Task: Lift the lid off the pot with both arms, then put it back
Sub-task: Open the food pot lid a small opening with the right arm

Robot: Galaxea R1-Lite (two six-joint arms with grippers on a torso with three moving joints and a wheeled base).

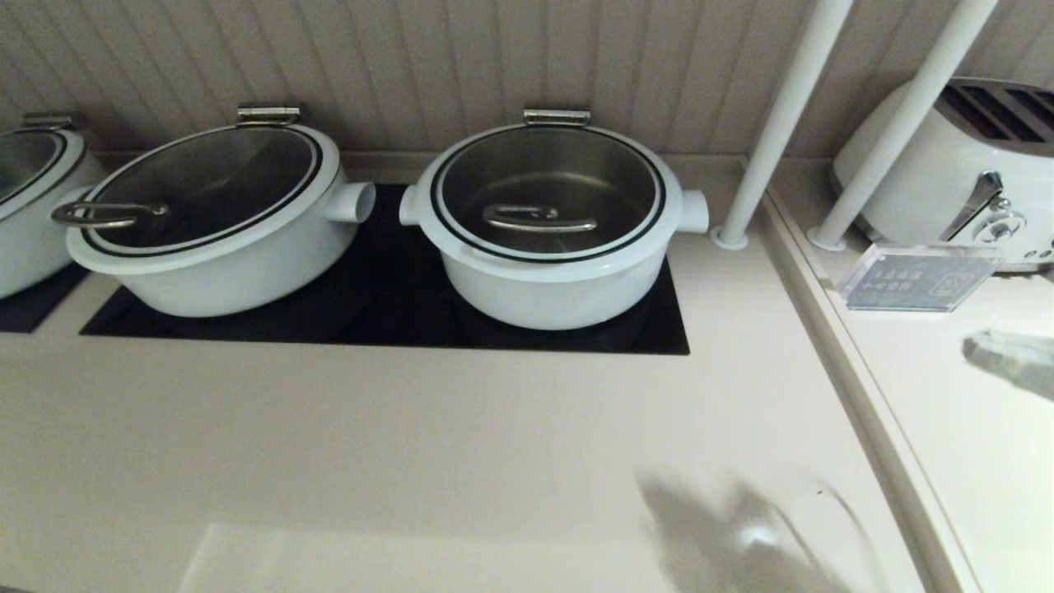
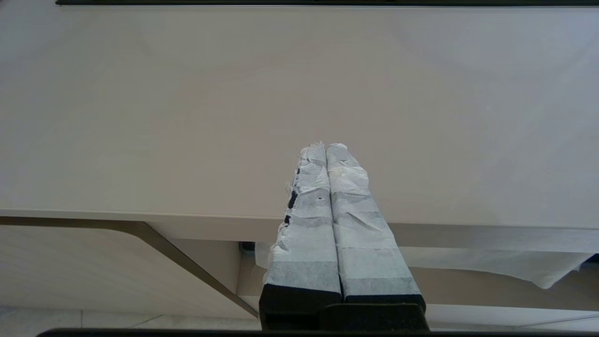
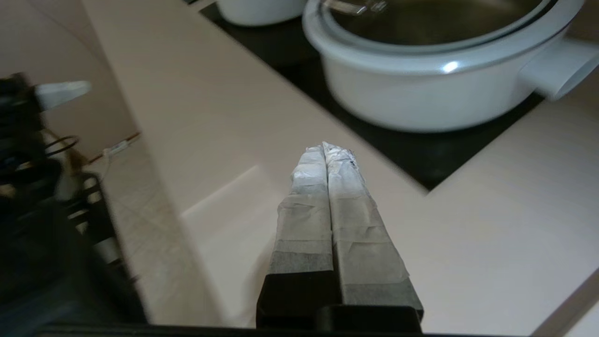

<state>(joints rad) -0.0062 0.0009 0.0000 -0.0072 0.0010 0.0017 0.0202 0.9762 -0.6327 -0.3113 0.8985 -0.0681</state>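
Note:
The pot (image 1: 550,288) is round and white with stubby side handles and stands on the black cooktop (image 1: 395,317) right of centre. The lid (image 1: 547,193) sits flat on it, with its bent steel bar handle (image 1: 539,218) at the centre. My right gripper (image 3: 324,146) is shut and empty, raised over the counter in front and to the right of the pot (image 3: 421,93). Its blurred wrapped tip shows at the right edge of the head view (image 1: 988,354). My left gripper (image 2: 326,146) is shut and empty over the counter's front edge, out of the head view.
A wider white pot (image 1: 230,255) with an edge-handled lid stands left of the task pot; a third pot (image 1: 25,222) is at far left. On the right are two white poles (image 1: 782,123), a raised ledge, a toaster (image 1: 947,165) and a clear sign (image 1: 914,276).

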